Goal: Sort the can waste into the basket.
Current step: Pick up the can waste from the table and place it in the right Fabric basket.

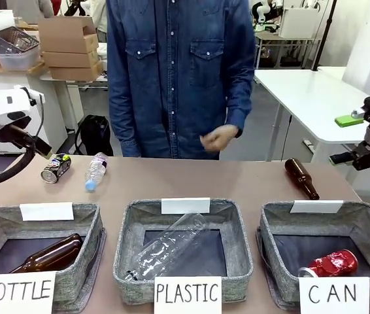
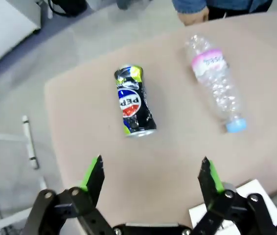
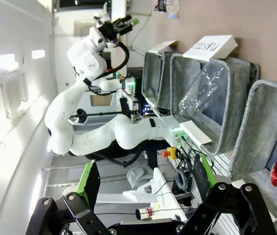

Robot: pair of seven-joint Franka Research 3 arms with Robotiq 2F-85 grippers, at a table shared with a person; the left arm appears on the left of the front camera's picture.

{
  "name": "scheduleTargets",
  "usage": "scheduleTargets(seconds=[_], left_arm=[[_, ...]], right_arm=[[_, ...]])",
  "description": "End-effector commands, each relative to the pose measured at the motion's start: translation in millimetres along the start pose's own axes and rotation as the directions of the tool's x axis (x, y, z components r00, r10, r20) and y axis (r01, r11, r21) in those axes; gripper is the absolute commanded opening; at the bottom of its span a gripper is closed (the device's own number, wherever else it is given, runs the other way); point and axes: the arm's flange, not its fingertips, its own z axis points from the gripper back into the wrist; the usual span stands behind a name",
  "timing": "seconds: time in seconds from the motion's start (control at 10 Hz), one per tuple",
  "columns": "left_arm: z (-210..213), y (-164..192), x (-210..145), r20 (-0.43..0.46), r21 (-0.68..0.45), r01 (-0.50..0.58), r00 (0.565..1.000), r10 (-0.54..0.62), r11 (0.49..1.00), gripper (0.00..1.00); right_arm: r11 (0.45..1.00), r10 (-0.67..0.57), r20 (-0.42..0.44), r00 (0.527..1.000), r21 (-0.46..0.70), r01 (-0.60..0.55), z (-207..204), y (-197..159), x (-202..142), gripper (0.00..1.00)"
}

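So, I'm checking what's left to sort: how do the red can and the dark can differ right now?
Place: the red can lies inside the CAN basket. The dark can lies on the bare table at the far left, beside a clear plastic bottle.
Look: the red can is shiny and crumpled, while the dark can carries a colourful label.
Both are small metal cans lying on their sides.

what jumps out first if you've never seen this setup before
A shiny red dented can already lies in the grey fabric basket signed CAN, the rightmost of three such baskets along the near edge. A dark can with a colourful label lies loose at the far left beside a clear plastic bottle, and the open left gripper looks down at it.
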Motion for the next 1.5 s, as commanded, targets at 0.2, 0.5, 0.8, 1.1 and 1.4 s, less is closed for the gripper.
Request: scheduleTargets(seconds=[0.2,0.5,0.8,1.1,1.4], left_arm=[[-8,0,-10,-0.037,-0.027,-0.037,0.999,0.036,0.999,1.0],[-49,34,23,0.052,-0.126,0.054,0.998,-0.048,0.991,1.0],[-93,76,47,-0.151,-0.061,-0.046,0.988,0.036,0.997,1.0],[-137,90,49,-0.203,-0.137,-0.109,0.976,0.08,0.985,1.0],[-157,96,47,-0.221,-0.194,-0.157,0.969,0.113,0.968,1.0]], right_arm=[[1.0,0.019,-0.006,1.0,0.001,-0.019,1,1,1,1.0],[1.0,0.019,-0.006,1.0,0.001,-0.019,1,1,1,1.0],[1.0,0.019,-0.006,1.0,0.001,-0.019,1,1,1,1.0],[1.0,0.019,-0.006,1.0,0.001,-0.019,1,1,1,1.0],[1.0,0.019,-0.006,1.0,0.001,-0.019,1,1,1,1.0]])
